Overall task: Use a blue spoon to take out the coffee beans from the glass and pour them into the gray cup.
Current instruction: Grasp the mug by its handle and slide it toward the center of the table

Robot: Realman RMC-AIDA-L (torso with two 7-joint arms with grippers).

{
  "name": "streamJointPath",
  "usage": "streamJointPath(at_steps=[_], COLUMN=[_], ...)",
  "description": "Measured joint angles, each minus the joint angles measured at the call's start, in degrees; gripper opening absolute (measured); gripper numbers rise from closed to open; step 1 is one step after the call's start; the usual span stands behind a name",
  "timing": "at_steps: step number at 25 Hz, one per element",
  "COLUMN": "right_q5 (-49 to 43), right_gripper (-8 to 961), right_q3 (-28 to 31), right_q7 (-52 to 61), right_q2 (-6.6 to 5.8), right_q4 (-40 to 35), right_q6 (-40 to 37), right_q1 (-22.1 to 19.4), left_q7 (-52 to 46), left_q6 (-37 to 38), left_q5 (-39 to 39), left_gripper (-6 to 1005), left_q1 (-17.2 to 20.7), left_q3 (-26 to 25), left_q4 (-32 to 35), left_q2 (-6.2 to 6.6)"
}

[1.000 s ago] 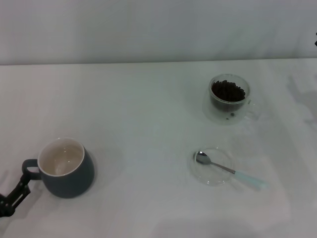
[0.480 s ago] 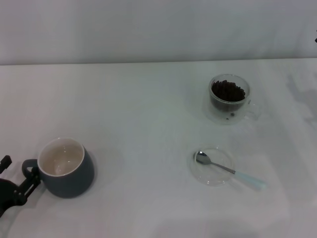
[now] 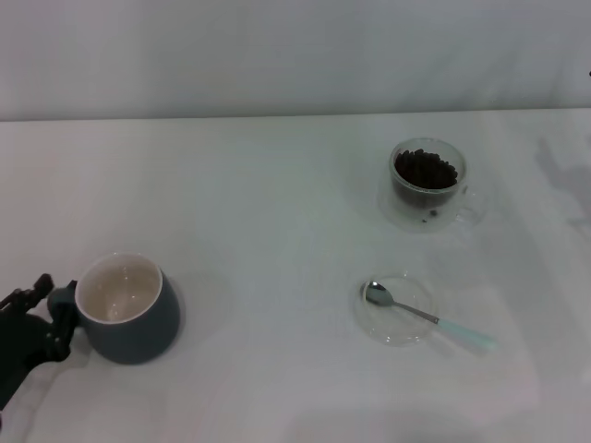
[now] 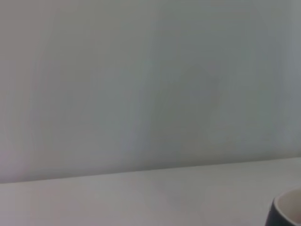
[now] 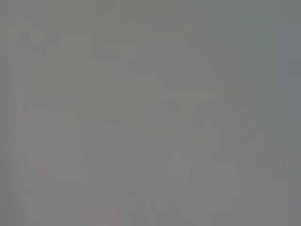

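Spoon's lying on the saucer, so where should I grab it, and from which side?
Grip the blue spoon by its pale handle, coming straight down: the handle juts past the clear saucer rim toward the robot's right, with bare table around it, while the bowl lies inside the dish.

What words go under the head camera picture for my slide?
Left tool at the gray cup handle; blue spoon on its saucer, glass full of coffee beans.

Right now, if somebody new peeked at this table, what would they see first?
Probably the glass heaped with dark coffee beans, standing at the far right of the white table. Next comes the gray cup at the near left, with the robot's left hand right at its handle. Nearer than the glass, the blue spoon lies with its bowl on a clear saucer.
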Motion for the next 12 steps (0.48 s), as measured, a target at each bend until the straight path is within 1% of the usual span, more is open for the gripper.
streamJointPath(at_steps=[6, 9, 12], right_q5=[0.0, 0.0, 0.0], right_gripper=[856, 856, 856], right_q3=[-0.15, -0.17, -0.28], right_q7=[0.0, 0.0, 0.0], right_q2=[0.0, 0.0, 0.01], right_q4=[0.0, 0.0, 0.0], right_q6=[0.17, 0.15, 0.15], right_q1=[0.07, 0.08, 0.15], left_q7=[0.26, 0.75, 1.5], left_q6=[-0.77, -0.83, -0.87], left_q5=[0.22, 0.25, 0.94], left_gripper=[402, 178, 159], left_q1=[-1.19, -1.56, -2.53], left_q3=[0.24, 0.28, 0.33], left_q4=[0.55, 1.42, 1.83], left_q2=[-0.04, -0.04, -0.06])
